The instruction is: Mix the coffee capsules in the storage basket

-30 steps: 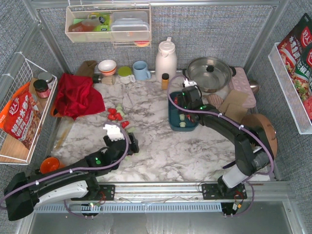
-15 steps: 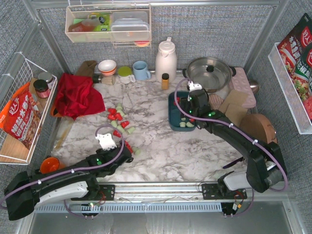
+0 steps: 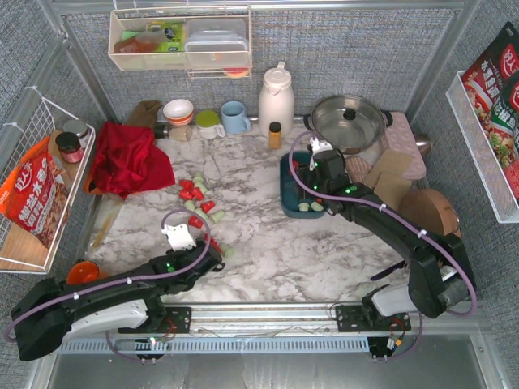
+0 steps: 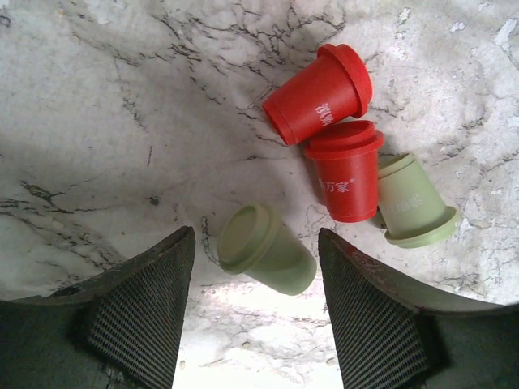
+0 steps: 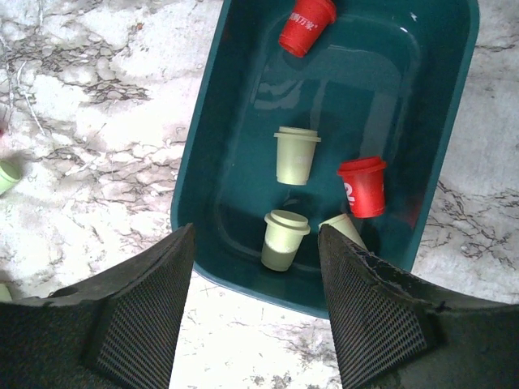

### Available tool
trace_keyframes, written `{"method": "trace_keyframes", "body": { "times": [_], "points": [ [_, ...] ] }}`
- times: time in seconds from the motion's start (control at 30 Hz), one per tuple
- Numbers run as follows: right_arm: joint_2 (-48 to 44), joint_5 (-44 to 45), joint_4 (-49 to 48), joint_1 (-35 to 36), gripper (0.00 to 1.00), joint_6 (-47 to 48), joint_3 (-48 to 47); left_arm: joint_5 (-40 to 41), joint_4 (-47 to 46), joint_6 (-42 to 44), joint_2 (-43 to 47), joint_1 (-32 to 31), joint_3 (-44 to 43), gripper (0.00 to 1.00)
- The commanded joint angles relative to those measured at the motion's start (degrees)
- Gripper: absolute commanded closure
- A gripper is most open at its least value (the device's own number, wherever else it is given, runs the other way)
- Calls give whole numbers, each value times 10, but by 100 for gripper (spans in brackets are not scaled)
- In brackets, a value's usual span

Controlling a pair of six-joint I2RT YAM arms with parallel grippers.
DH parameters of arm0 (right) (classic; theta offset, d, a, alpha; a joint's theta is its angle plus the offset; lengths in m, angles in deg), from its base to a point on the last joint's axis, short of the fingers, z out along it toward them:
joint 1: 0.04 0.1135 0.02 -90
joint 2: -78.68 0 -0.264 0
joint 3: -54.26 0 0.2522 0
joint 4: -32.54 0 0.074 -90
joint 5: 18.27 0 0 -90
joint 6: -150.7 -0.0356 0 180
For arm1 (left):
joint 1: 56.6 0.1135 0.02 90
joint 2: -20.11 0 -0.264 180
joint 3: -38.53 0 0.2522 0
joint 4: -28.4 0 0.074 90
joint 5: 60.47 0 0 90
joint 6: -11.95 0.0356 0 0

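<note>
The dark teal storage basket (image 3: 285, 185) stands right of the table's centre. In the right wrist view the storage basket (image 5: 203, 154) holds two red capsules (image 5: 306, 24) and three mint capsules (image 5: 296, 154), one partly behind a finger. My right gripper (image 3: 315, 172) hovers open and empty over its near end (image 5: 256, 231). Several red and mint capsules (image 3: 195, 194) lie loose on the marble left of centre. My left gripper (image 3: 212, 245) is open, low over that group's near end. It (image 4: 255, 235) straddles a mint capsule (image 4: 266, 250) lying on its side, with two red capsules (image 4: 320, 93) and another mint capsule (image 4: 412, 204) just beyond.
An amber bottle (image 3: 275, 134), a white thermos (image 3: 276, 97), a steel pot (image 3: 349, 121) and a blue mug (image 3: 235, 117) stand along the back. A red cloth (image 3: 126, 158) lies back left. White wire baskets (image 3: 36, 190) hang on both side walls.
My left gripper has drawn back toward the near left, uncovering capsules it stood over. My right gripper has shifted slightly over the basket and stays open.
</note>
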Motion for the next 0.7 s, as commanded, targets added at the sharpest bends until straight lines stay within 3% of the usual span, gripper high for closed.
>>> {"method": "trace_keyframes", "body": {
  "times": [0.0,0.5,0.67],
  "points": [
    [1,-13,-6,0,33,-1,-4,5,-33,-3,-12,0,-4,30],
    [8,-21,-7,-1,33,-1,-4,-11,-49,2,-83,1,-26,35],
    [10,-23,-6,-1,33,-1,-4,-17,-69,-1,-84,1,-17,42]
  ]
}}
